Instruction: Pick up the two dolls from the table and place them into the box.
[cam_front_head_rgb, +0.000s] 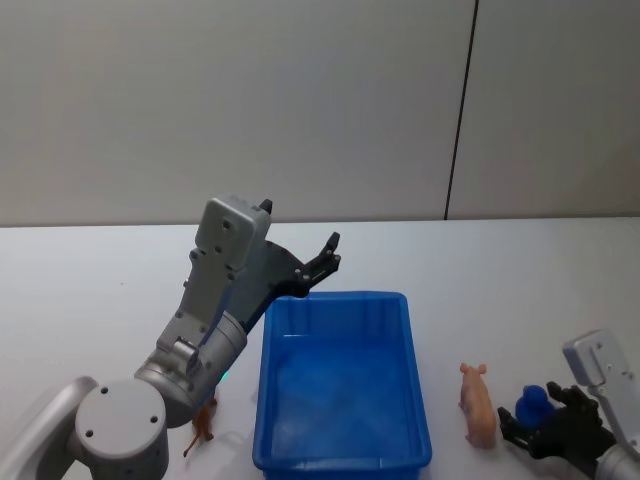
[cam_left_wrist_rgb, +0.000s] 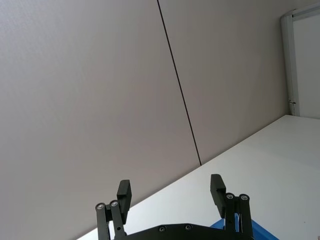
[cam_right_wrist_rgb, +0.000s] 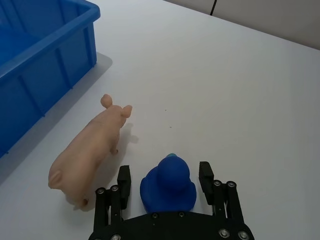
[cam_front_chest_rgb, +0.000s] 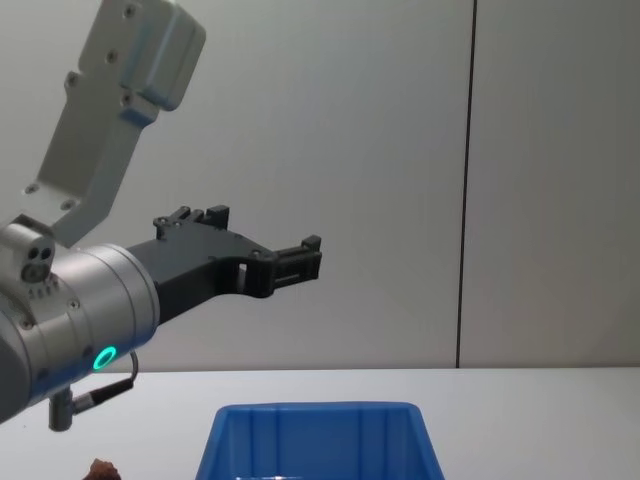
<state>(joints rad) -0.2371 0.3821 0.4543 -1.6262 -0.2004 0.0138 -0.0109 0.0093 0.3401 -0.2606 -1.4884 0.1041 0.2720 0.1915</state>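
Overhead, the left gripper (cam_front_head_rgb: 323, 262) is hovering above the blue box's (cam_front_head_rgb: 340, 297) far left corner, a reddish-brown doll (cam_front_head_rgb: 203, 425) is lying left of the box, half hidden by that arm, and a pink pig doll (cam_front_head_rgb: 478, 403) is lying on the table (cam_front_head_rgb: 100, 290) to the box's right. Wrist cameras are showing the left fingers (cam_left_wrist_rgb: 124, 192) spread and empty, and the right gripper (cam_right_wrist_rgb: 165, 175) standing open astride a blue duck doll (cam_right_wrist_rgb: 167, 185) beyond the pig. From the chest, the frame edge is cropping the brown doll.

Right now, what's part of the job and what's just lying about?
Job: blue box; blue duck, straddled by the open right tool; reddish-brown toy left of the box; left tool, open, raised above the box.
Lying about, likely: pink pig.
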